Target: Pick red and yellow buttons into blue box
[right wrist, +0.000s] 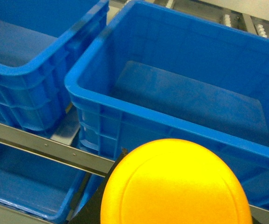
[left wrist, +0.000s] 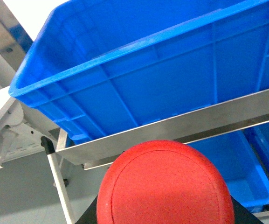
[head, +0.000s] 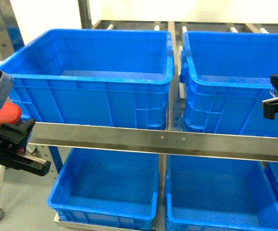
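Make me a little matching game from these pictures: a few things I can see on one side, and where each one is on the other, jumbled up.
Things:
1. red button
2. yellow button
3. upper left blue box
4. metal shelf rail

Places:
A. runs across under the upper boxes
B. in the left claw
C. fills the bottom of the right wrist view
D. on the top shelf, left of its twin

Pairs: 1-B, 2-C, 3-D, 4-A
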### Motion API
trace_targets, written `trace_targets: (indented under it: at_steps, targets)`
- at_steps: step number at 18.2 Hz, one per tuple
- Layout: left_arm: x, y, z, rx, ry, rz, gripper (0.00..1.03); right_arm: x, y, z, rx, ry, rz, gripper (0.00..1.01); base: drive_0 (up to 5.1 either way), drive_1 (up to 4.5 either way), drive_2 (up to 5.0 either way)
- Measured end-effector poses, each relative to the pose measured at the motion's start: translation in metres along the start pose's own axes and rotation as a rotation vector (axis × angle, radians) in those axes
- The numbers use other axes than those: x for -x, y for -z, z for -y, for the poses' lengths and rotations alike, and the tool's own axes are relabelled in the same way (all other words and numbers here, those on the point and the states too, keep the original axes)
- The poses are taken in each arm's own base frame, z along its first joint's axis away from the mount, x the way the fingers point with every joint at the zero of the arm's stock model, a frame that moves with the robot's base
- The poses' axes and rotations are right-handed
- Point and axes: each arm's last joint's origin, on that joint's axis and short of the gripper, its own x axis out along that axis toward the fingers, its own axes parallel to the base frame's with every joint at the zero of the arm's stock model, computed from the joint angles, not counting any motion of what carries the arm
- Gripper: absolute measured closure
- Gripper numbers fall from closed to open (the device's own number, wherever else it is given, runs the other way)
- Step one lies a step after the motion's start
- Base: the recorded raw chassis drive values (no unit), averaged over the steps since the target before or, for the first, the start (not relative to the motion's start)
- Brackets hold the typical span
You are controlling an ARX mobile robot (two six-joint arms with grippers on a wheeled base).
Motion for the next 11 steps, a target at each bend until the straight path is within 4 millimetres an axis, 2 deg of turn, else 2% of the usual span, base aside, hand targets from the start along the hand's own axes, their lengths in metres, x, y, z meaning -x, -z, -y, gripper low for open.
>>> trace_targets:
  at_steps: [11]
  targets:
    - [0.0, 0.0003, -0.0002, 0.0, -0.001, -0.003, 0.79, 0.0, 0.0002, 0.0, 0.0, 0.0, -0.002, 0.75, 4.8, -3.21, -1.4]
